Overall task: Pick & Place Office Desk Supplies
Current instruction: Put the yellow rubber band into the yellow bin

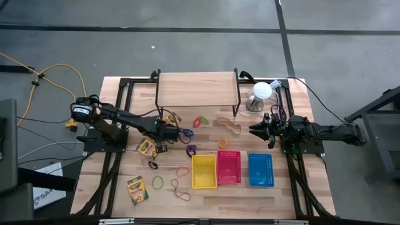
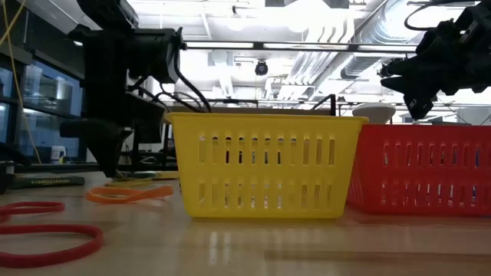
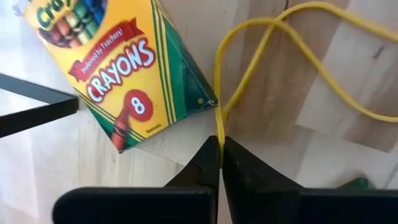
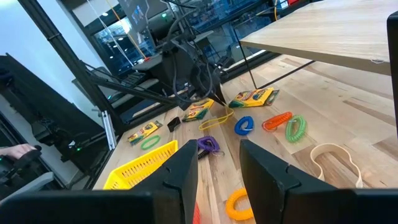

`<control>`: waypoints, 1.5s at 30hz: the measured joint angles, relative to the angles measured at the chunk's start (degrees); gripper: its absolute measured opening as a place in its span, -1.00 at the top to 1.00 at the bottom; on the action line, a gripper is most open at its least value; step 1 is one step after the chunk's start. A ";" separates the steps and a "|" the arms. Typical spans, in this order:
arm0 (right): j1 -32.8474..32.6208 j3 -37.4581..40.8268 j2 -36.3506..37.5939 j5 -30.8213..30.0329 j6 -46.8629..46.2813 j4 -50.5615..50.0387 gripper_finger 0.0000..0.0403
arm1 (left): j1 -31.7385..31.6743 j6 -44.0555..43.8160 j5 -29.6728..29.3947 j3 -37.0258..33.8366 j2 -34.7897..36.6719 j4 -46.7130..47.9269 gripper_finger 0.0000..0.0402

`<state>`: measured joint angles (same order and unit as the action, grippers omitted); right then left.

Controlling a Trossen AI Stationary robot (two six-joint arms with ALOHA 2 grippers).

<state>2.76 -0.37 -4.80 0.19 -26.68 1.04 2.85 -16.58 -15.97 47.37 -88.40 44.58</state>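
My left gripper (image 1: 169,133) points steeply down at the table's left middle, shut on a yellow rubber band (image 3: 292,56). The band's loop lies on the wood beside a yellow-and-green crayon box (image 3: 118,68). Two more crayon boxes (image 1: 145,147) (image 1: 137,189) lie nearer the front left. Loose rubber bands, green (image 1: 159,182), red (image 1: 182,170) and tan (image 1: 229,127), rest flat on the table, and so do small coiled rings (image 1: 200,122) (image 1: 190,150). My right gripper (image 4: 217,168) waits open, level above the table's right side. My left gripper pinches one strand of the yellow rubber band (image 3: 219,127) between its two fingers, right by the crayon box's corner. The fingers come from above, slanting down. The rest of the loop lies slack on the table beyond them.
Yellow (image 1: 204,170), red (image 1: 229,167) and blue (image 1: 260,169) baskets stand in a row at the front middle. A wooden shelf on black legs (image 1: 197,87) spans the back, and a white dome on a metal base (image 1: 261,94) stands at its right.
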 joint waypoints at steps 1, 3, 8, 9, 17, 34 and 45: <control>0.01 -0.01 0.00 0.00 -0.02 -0.02 0.47 | 0.04 0.00 0.00 0.00 0.60 0.00 0.99; 0.00 -0.01 0.00 0.00 0.00 0.00 0.47 | 0.04 0.00 0.18 0.00 1.75 -0.02 0.99; 0.01 -0.01 0.00 0.00 -0.01 -0.01 0.47 | 0.06 0.00 1.16 0.00 5.06 -0.23 0.99; -0.01 -0.01 0.00 0.00 -0.01 -0.02 0.47 | 0.06 0.00 1.30 0.00 5.77 -0.24 0.99; 0.00 -0.01 0.00 0.00 -0.01 -0.01 0.47 | 0.06 0.03 1.49 0.00 11.88 -2.39 1.00; -0.02 0.01 0.02 0.00 0.01 0.00 0.47 | 0.08 0.29 1.45 0.00 23.81 -9.80 1.00; 0.01 -0.02 0.02 0.00 -0.02 0.00 0.47 | 0.06 4.72 2.46 0.02 25.66 -16.57 1.00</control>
<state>2.76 -0.38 -4.78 0.19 -26.70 1.04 2.92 -11.86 -13.51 47.40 -62.74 28.00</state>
